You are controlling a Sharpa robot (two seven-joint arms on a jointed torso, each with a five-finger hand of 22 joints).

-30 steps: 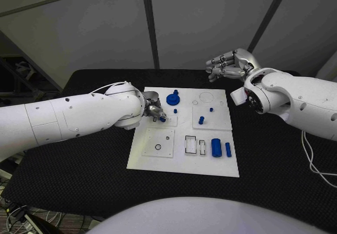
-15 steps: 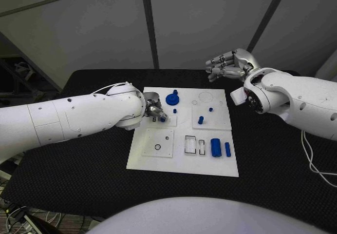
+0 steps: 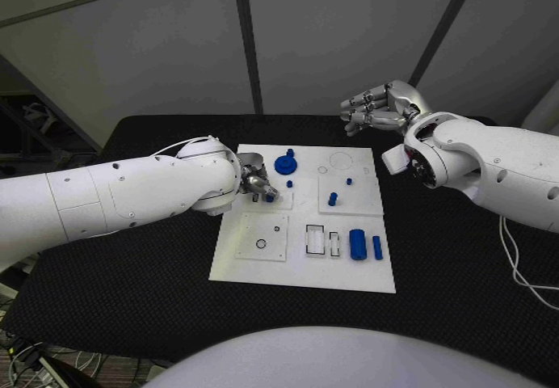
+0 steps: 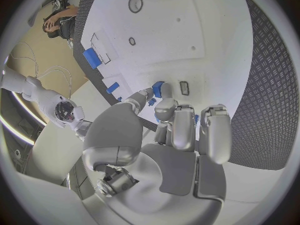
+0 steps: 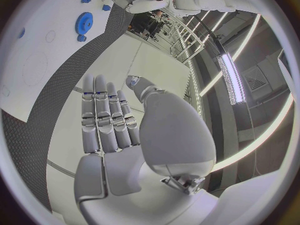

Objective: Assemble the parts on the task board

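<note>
I read the left hand (image 3: pixel 258 183) low over the board (image 3: pixel 305 271), at its left edge beside the gear (image 3: pixel 287 167). My head view hides only part of that hand behind the forearm. In the left wrist view the fingers (image 4: pixel 181 127) are curled in and a small blue peg (image 4: pixel 157 89) sits at the tips of thumb and finger; I take it as pinched there, though the contact itself is partly covered.

Right hand (image 3: pixel 379 105) is up past the board's far right corner, well off the board, fingers straight and side by side, thumb apart, holding nothing; right wrist view confirms an empty palm (image 5: pixel 119 135).

On the board, relative to the gear: two short pegs (image 3: pixel 334 199) stand in the square plate to its right, one nearer me and one farther. A fat cylinder (image 3: pixel 358 244) and a thin one (image 3: pixel 377 247) lie side by side near the board's near right corner. Slots next to them are too small for me to read.
</note>
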